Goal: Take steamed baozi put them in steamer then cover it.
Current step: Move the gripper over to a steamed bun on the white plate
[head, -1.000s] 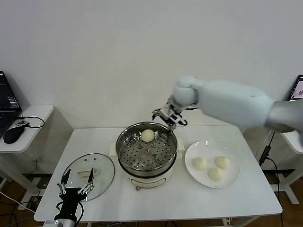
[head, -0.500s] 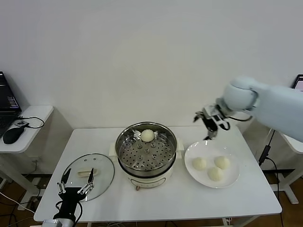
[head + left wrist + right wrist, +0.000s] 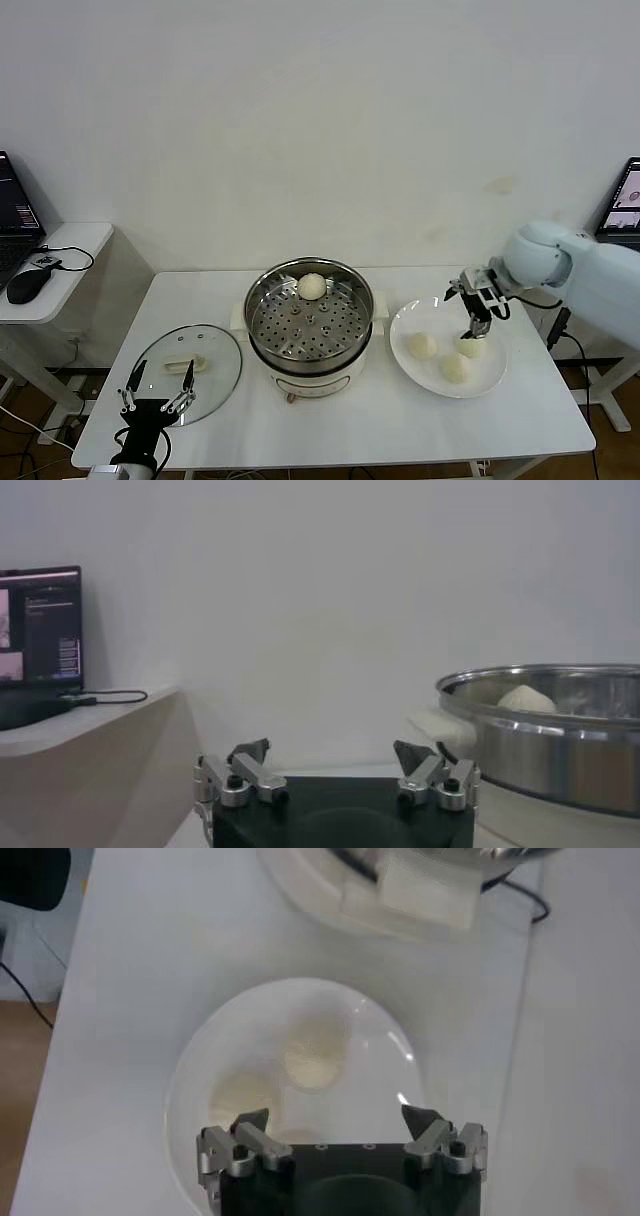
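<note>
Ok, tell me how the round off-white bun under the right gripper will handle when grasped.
The round off-white bun looks smooth and domed, so it may roll on the flat white plate. It probably dents easily. The open right gripper hovers above it; a gentle squeeze seems wise.

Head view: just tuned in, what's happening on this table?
One bun sits in the steamer. The right gripper, open and empty, hangs over the plate, just above one of the three buns there. The left gripper waits open near the lid, which lies on the table.
</note>
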### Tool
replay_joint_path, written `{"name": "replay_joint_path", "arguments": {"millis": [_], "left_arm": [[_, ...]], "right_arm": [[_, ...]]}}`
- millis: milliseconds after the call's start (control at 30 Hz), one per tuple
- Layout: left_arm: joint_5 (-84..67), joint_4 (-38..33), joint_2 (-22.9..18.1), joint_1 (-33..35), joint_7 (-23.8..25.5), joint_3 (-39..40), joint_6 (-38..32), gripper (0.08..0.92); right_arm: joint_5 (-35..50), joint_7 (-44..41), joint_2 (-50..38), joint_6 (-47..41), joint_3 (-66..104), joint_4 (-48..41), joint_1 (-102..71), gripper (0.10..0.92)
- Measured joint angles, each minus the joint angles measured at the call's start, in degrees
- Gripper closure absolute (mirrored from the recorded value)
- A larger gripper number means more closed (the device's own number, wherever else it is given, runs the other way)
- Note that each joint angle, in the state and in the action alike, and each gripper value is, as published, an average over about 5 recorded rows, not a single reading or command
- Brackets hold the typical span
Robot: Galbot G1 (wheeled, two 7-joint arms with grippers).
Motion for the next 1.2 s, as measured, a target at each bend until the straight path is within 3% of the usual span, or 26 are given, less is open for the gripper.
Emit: {"name": "replay_joint_path", "arguments": {"millis": [1033,1200], "left_arm": [[-0.2,1.5,-0.4,-1.1,-0.1,-0.3,-0.1,0.177],[-0.2,1.8,-0.5,-1.2,-0.1,-0.3,-0.2,0.177]], "right_arm": [[-7.4,2.4,13.2,0.5,10.0,-15.2,-16.0,0.204],[-8.0,2.4,14.3,0.5,10.3,-16.5,-16.6,0.237]]}}
